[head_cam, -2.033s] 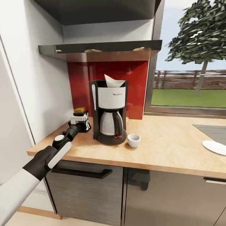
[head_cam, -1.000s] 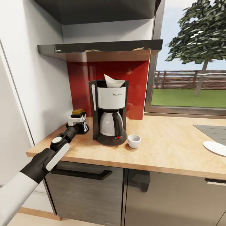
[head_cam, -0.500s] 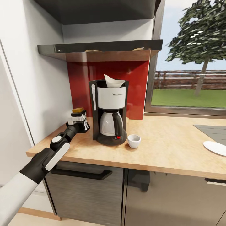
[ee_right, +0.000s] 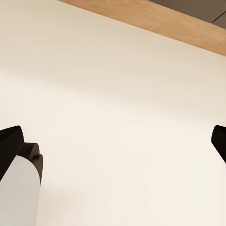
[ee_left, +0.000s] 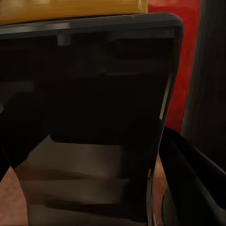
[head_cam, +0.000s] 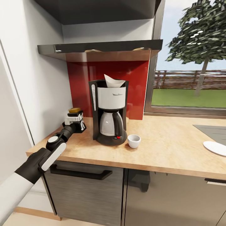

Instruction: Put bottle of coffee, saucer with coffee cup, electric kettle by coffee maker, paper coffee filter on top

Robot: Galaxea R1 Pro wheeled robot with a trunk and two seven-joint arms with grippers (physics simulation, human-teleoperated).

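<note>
The left hand (head_cam: 74, 121) is closed around the coffee bottle (head_cam: 75, 110), which stands upright in it, low over the tabletop (head_cam: 163, 147). The coffee maker (head_cam: 109, 111) stands just to its right, so the bottle needs only a short way down beside it.

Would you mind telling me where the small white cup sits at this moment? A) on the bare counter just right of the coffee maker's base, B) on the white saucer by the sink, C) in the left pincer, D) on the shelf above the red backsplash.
A: in the head view the cup stands directly on the wooden counter beside the coffee maker, while the saucer lies far off to the right with nothing on it.
</note>
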